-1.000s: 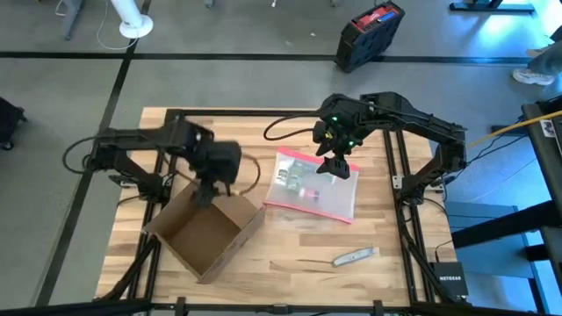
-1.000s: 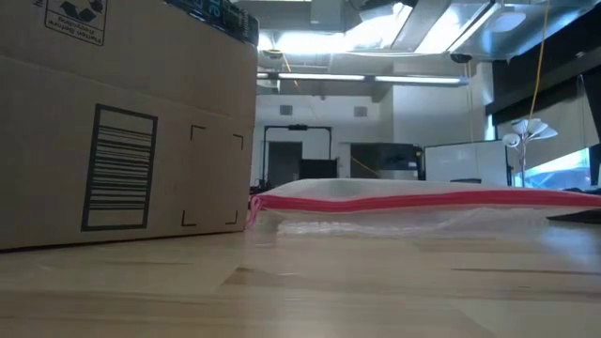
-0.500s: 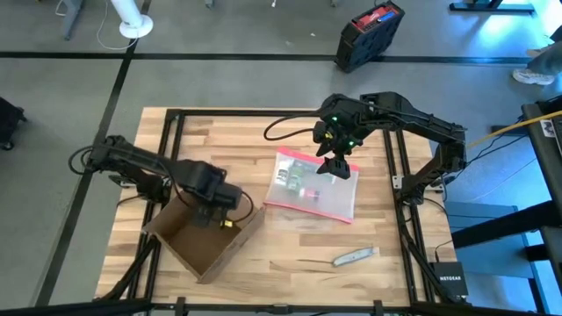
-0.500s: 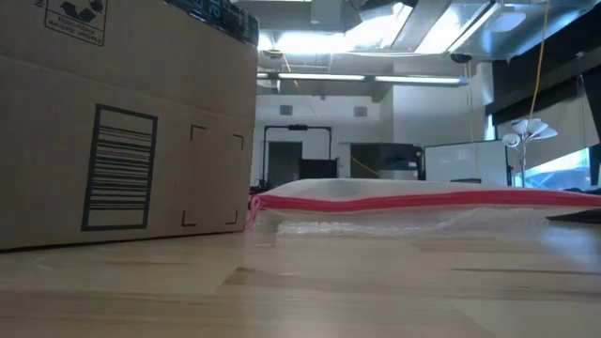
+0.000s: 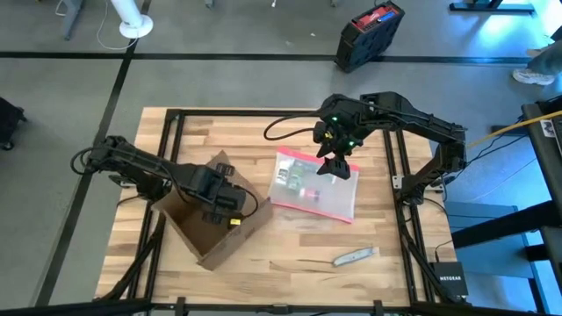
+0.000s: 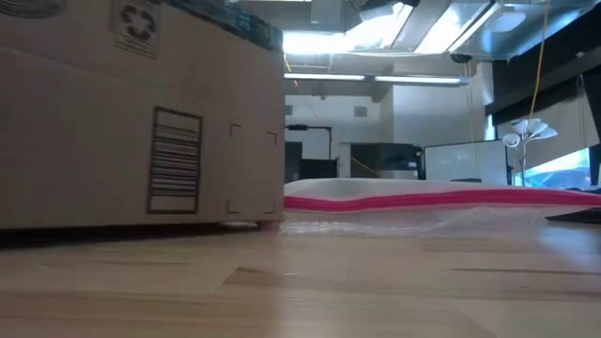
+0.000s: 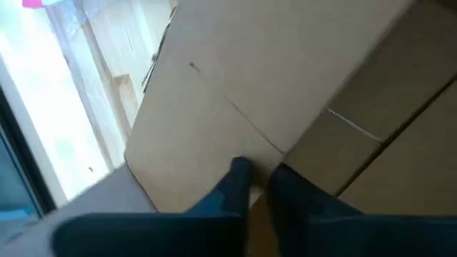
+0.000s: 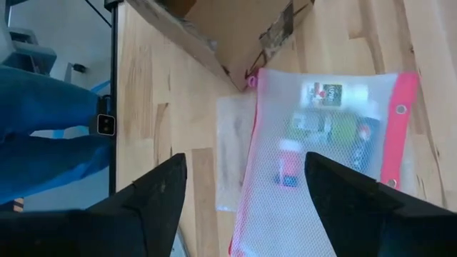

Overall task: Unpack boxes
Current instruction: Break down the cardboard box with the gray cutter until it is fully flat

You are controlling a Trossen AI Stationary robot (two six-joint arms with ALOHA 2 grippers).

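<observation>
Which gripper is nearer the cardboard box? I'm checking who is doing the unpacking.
Left. The left gripper is down inside the cardboard box, its fingers nearly together. The right gripper hangs open above the clear pouch, off to the box's side.

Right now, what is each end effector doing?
Left end effector: closed, inside the cardboard box; grip on it cannot be told.
Right end effector: open, above the mesh pouch.

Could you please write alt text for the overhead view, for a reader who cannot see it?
Seen from above, the left gripper reaches into an open cardboard box on a wooden table. The right gripper hovers open over a clear pouch with a pink edge beside the box, and a small metal tool lies nearer the front edge.
</observation>
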